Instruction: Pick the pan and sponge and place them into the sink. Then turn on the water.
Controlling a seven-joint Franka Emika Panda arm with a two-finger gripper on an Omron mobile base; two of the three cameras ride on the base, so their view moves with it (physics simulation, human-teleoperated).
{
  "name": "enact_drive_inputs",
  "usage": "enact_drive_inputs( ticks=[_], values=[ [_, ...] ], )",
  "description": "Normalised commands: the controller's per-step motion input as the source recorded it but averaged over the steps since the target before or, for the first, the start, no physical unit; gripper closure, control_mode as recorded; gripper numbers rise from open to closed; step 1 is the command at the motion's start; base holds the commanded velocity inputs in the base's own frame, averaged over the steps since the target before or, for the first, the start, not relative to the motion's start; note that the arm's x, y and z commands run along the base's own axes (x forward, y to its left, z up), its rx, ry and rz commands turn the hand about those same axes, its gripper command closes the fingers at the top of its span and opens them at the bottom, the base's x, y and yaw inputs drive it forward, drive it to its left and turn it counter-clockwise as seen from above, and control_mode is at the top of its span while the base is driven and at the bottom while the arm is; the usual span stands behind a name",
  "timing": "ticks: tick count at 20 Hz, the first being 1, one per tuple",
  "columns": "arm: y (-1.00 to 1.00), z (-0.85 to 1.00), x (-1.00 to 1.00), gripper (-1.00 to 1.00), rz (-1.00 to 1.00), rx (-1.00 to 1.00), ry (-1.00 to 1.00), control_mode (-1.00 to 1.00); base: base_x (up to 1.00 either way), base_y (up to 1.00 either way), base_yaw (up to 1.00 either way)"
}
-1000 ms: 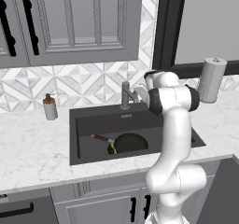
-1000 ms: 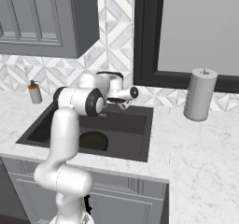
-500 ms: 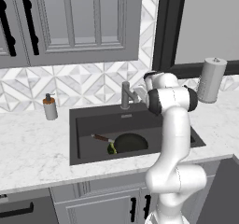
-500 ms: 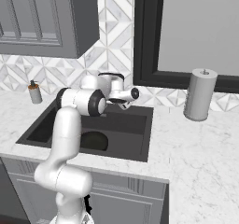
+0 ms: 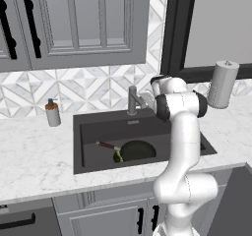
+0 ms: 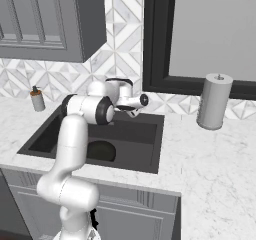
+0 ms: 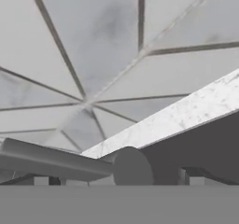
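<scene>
The pan lies in the sink, its black bowl at about 5 o'clock of the basin floor and its reddish-brown handle reaching out toward 9 o'clock. The sponge sits in the sink as well, touching the pan's rim at the rim's 8 o'clock (only a yellow-green edge of it shows from the left base camera).

The gripper is raised at the back rim of the sink, just beside the faucet, with the hand pointed at the tiled backsplash. Its jaws stand fully apart and hold nothing. From the hand camera the faucet's grey bar crosses the lower left and ends in a round cap, lying between the two finger tips; whether either tip touches the bar cannot be told. Behind it run a strip of marble counter and the dark sink edge.

The soap dispenser stands on the counter at 9 o'clock of the sink. A paper towel roll stands at 3 o'clock, well apart from the arm.
</scene>
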Motion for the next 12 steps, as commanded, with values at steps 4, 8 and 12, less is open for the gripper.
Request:
enact_drive_inputs(
  ticks=[4,8,12],
  values=[
    [0.0,0.0,0.23,1.0,0.0,0.0,0.01,-1.0,0.0,0.0,0.0],
    [-0.01,0.0,0.13,1.0,0.0,0.0,0.0,-1.0,0.0,0.0,0.0],
    [-0.02,0.0,0.0,1.0,0.0,0.02,0.0,-1.0,0.0,0.0,0.0]
  ],
)
